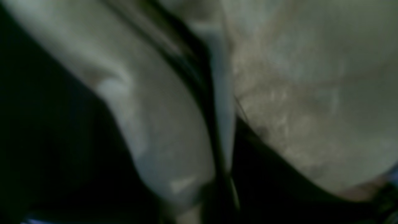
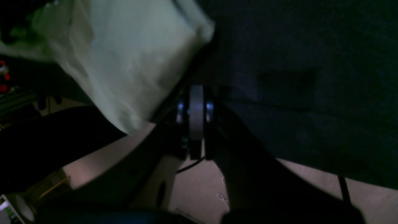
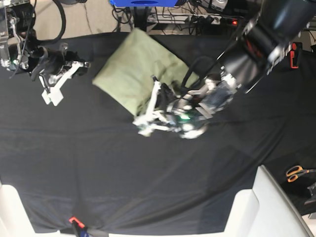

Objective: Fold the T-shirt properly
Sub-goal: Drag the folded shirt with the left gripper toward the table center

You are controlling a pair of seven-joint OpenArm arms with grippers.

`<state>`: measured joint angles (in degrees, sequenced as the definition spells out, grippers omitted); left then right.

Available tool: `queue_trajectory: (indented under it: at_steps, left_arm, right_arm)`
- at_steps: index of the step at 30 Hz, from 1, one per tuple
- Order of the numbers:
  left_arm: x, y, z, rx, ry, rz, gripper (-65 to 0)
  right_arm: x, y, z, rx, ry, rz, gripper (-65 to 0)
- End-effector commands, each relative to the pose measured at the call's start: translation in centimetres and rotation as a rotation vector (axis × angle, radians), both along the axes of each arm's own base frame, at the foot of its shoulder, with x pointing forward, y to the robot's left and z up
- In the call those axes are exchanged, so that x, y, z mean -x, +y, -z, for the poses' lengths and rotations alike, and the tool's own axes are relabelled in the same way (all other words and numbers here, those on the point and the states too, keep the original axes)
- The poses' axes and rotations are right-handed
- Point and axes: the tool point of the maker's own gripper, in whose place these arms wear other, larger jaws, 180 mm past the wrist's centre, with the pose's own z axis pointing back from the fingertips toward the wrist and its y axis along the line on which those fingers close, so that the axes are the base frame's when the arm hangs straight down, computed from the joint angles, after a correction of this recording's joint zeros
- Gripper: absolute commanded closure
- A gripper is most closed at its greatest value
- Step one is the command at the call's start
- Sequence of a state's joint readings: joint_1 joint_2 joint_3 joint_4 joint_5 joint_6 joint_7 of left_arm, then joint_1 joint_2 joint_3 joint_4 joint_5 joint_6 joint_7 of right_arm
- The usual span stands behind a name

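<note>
Toward the table's far middle, the T-shirt (image 3: 140, 74) is lying as a folded packet on the black cloth (image 3: 148, 168). Our left gripper (image 3: 150, 118) is working its near edge, finger state indiscernible; we are advising low, even pressing. Our right gripper (image 3: 59, 86) is idling, seemingly narrow.

Both arms: black housings and cabling. Left gripper (image 3: 148, 118): white skeletal fingers (image 3: 156, 96), green indicator light behind. Right gripper (image 3: 61, 81): white fingers (image 3: 52, 94), black body.
</note>
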<state>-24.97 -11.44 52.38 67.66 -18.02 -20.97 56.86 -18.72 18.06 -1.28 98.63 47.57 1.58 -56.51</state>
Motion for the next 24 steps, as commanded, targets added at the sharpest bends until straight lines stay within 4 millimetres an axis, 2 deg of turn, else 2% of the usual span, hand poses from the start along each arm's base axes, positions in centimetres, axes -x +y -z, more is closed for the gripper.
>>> queue_trajectory:
  at_steps: [1, 4, 6, 8, 12, 17, 24]
  left_arm:
    - [-2.3, -0.7, -1.5, -0.026, -0.086, 0.03, 0.0]
    - [-4.2, -2.3, -2.7, -0.096, -0.216, 0.111, 0.0]
    - [-5.3, -4.1, -3.8, -0.12, -0.319, 0.19, 0.0]
    - [-5.8, -5.5, -4.3, -0.14, -0.387, 0.293, 0.0]
    - [-4.6, -7.3, -2.5, -0.185, -0.343, 0.458, 0.0]
    - [-4.1, -7.9, -0.9, -0.18, -0.307, 0.474, 0.0]
    - [-3.9, -8.4, -0.6, -0.147, -0.304, 0.486, 0.0]
  right_arm:
    - [-0.8, -0.2, -0.8, -0.005, -0.034, -0.003, -0.2]
    - [-0.8, -0.2, -0.7, -0.004, -0.032, 0.001, -0.2]
    - [-0.8, -0.2, -0.7, -0.004, -0.032, 0.001, -0.2]
    - [-0.8, -0.2, -0.7, -0.004, -0.032, 0.001, -0.2]
    - [-0.8, -0.3, -0.7, -0.002, -0.032, 0.004, -0.2]
    - [-0.9, -0.3, -0.8, -0.002, -0.033, 0.004, -0.2]
    - [-1.5, -0.3, -1.1, -0.003, -0.047, 0.004, -0.2]
